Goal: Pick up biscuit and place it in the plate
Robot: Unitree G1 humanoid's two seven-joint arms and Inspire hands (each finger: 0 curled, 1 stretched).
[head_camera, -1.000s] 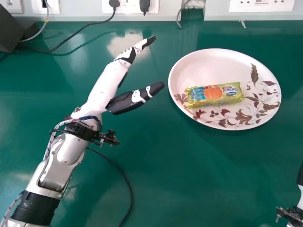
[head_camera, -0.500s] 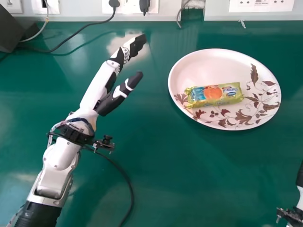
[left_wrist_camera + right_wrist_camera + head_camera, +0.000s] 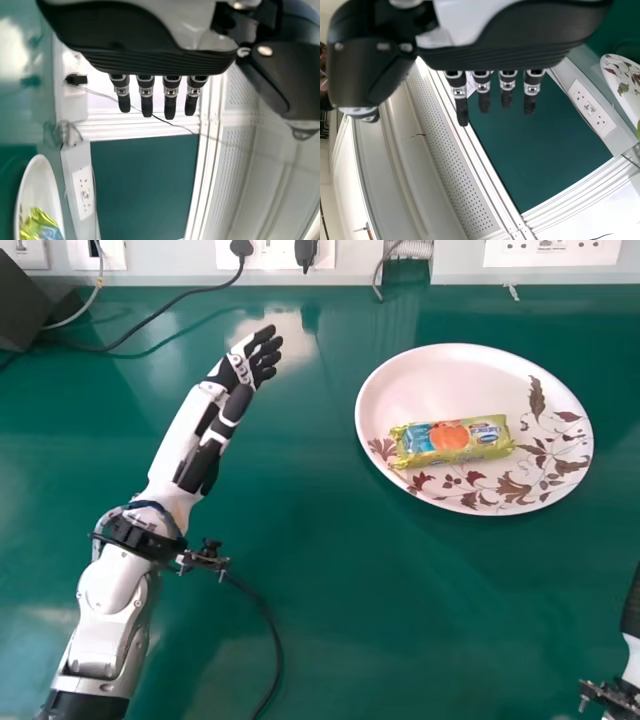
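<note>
We had the biscuit point(image 3: 452, 440) lying in its yellow-green wrapper on the plate point(image 3: 450, 380), left of its middle. Our left hand point(image 3: 237, 402) was over the green table point(image 3: 350, 590), well to the plate's left, fingers extended and slightly spread. Our right hand point(image 3: 632, 618) was at the near right, its fingers loosely extended with gaps between them.

No text legible (tiny print on packet point(image 3: 452, 440)).
</note>
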